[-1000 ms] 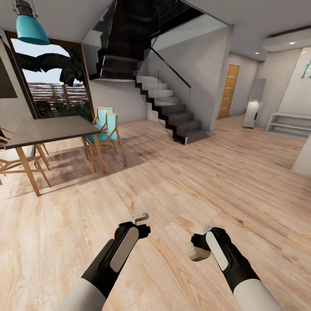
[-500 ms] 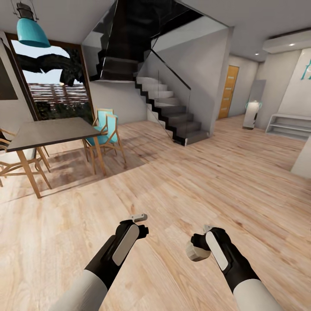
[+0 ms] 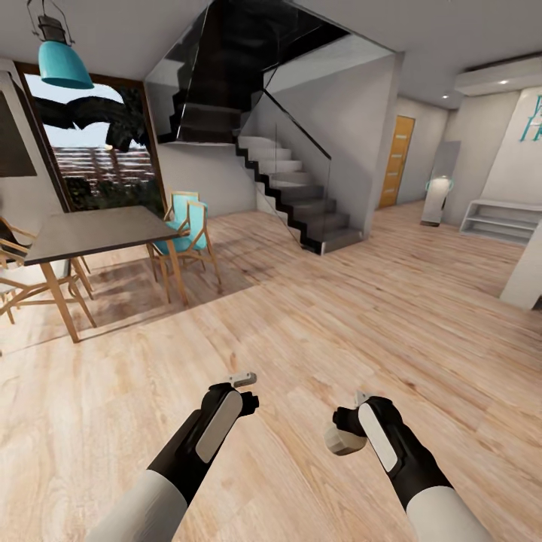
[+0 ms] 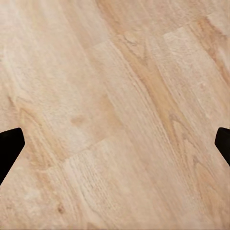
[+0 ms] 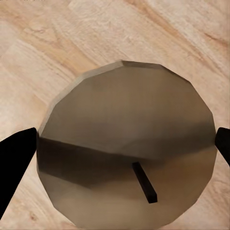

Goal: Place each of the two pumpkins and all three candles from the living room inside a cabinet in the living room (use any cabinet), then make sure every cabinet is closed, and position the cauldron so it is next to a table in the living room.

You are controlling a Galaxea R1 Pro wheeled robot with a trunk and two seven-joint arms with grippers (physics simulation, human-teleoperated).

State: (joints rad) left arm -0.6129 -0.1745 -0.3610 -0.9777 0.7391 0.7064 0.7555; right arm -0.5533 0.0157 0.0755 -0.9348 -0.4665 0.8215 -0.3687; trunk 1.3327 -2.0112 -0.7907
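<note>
My right gripper [image 3: 348,426] is shut on a stubby olive-tan candle [image 3: 342,439], held low over the wooden floor. In the right wrist view the candle [image 5: 127,139] sits between the two dark fingertips [image 5: 17,163], its wick toward the camera. My left gripper [image 3: 242,390] hangs open beside it, and the left wrist view has bare floorboards between its fingertips [image 4: 9,148]. The pumpkins, the cabinet and the cauldron are out of view.
A grey-topped dining table [image 3: 98,229] with wooden chairs [image 3: 184,226] stands at the left under a teal lamp [image 3: 60,64]. A dark staircase [image 3: 301,196] rises ahead. An orange door [image 3: 397,159] and a white low shelf [image 3: 500,218] are far right. Open floor lies ahead.
The left side of the picture has slid right and the right side slightly left, so the camera has backed away a little. Both arms keep their pose, and the candle stays in the right gripper.
</note>
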